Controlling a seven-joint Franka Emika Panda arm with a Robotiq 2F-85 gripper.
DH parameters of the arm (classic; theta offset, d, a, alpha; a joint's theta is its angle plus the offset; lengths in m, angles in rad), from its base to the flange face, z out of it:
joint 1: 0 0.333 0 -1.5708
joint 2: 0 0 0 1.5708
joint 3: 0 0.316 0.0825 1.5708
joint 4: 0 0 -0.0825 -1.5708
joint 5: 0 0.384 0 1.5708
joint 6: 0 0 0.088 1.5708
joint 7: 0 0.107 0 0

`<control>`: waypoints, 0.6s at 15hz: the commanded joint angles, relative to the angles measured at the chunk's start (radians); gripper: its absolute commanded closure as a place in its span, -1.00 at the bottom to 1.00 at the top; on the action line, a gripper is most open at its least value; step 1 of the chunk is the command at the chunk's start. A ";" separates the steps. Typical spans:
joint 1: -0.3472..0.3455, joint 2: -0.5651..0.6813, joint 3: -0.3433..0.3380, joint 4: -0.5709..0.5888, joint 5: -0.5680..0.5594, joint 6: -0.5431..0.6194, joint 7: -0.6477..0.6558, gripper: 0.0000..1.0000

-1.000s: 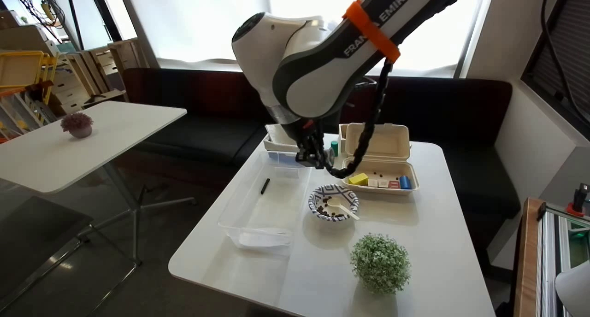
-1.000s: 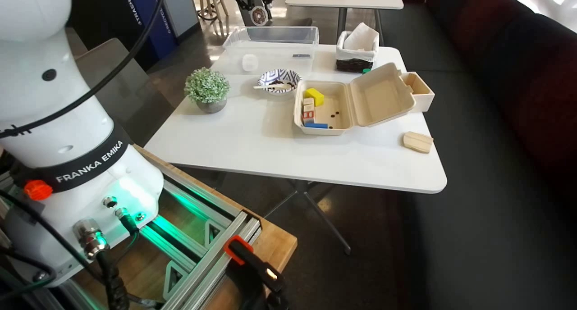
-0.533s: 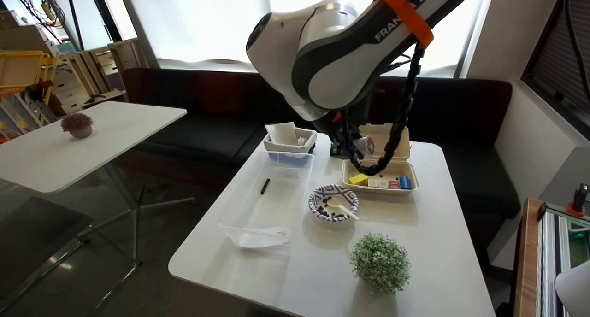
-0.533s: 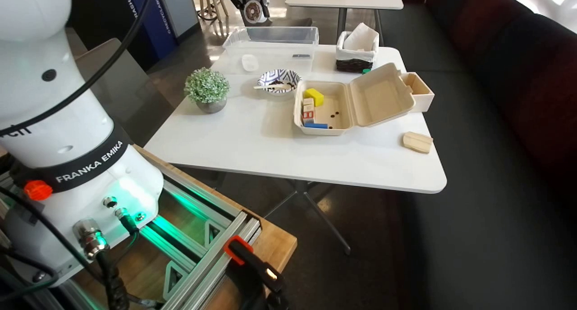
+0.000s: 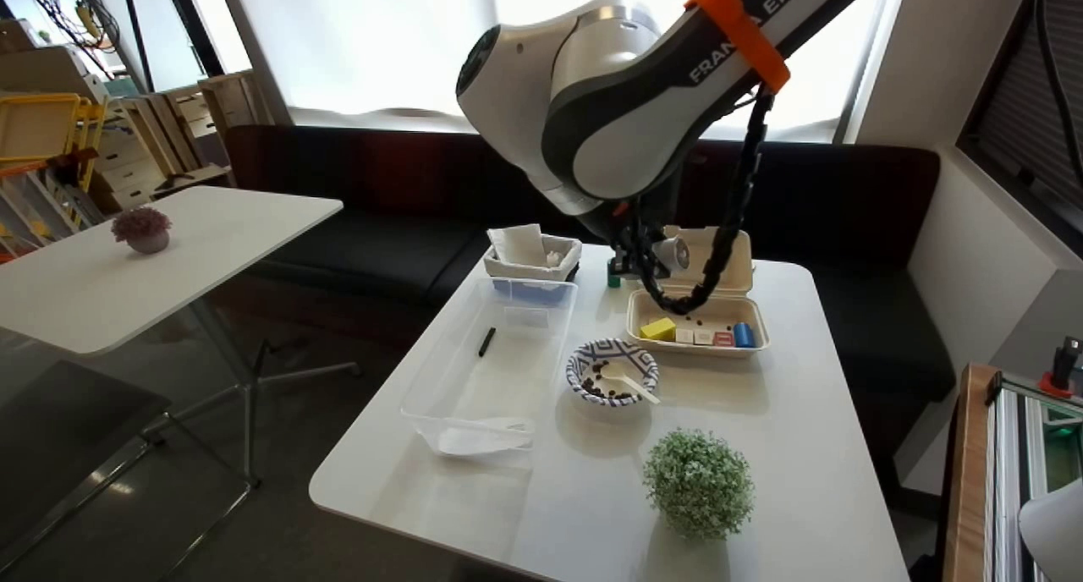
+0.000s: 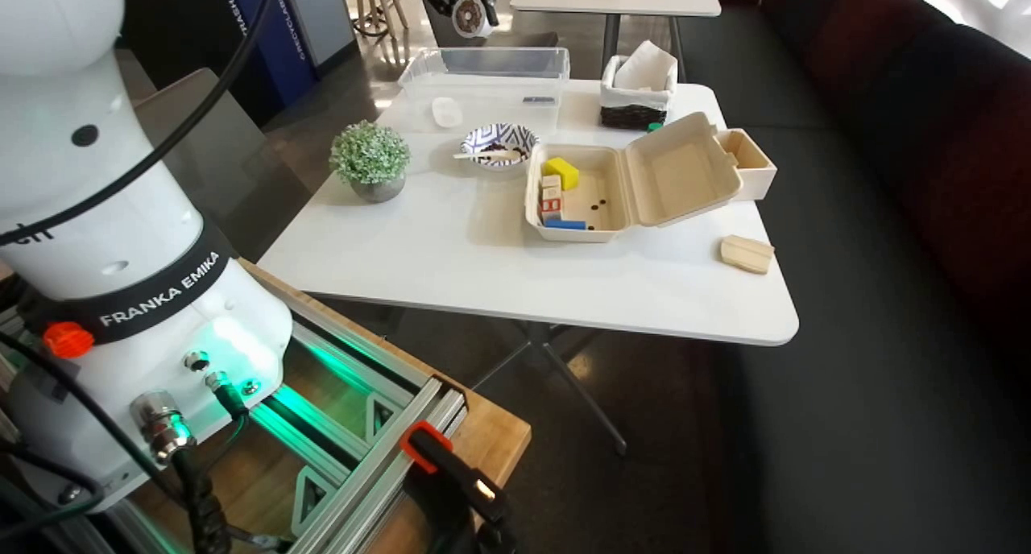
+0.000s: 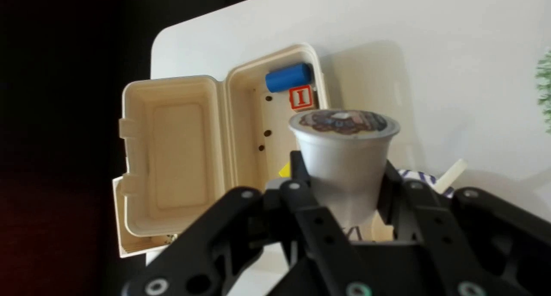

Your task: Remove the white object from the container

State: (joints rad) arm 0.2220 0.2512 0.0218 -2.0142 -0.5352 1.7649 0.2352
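My gripper (image 7: pixel 343 182) is shut on a small white cup (image 7: pixel 346 158) with a printed lid. The cup also shows in both exterior views (image 5: pixel 674 254) (image 6: pixel 470 18), held high, with the beige box and patterned bowl below it in the wrist view. A low, whitish, translucent dish-like thing (image 6: pixel 445 113), which fits the container, lies inside a large clear bin (image 6: pixel 515 55), at the end near the plant. It also shows through the bin's wall in an exterior view (image 5: pixel 486 436). Its exact shape and contents are hard to tell. No dish shows in the wrist view.
An open beige box (image 6: pixel 600 183) holds a yellow block, letter cubes and a blue cylinder. A patterned bowl (image 5: pixel 612 370) with a spoon stands beside the clear bin. A potted plant (image 5: pixel 699 485), lined basket (image 6: pixel 640 91) and wooden piece (image 6: pixel 747 254) are on the table.
My gripper has carried the cup away from the clear bin toward the beige box, then slightly up. The grip on the cup stays. The whitish thing's outline in the bin has changed slightly.
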 commanded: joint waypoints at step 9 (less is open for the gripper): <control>-0.139 0.182 -0.051 0.040 -0.201 0.129 0.018 0.72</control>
State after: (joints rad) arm 0.1046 0.3644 -0.0242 -2.0015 -0.7097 1.8361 0.2381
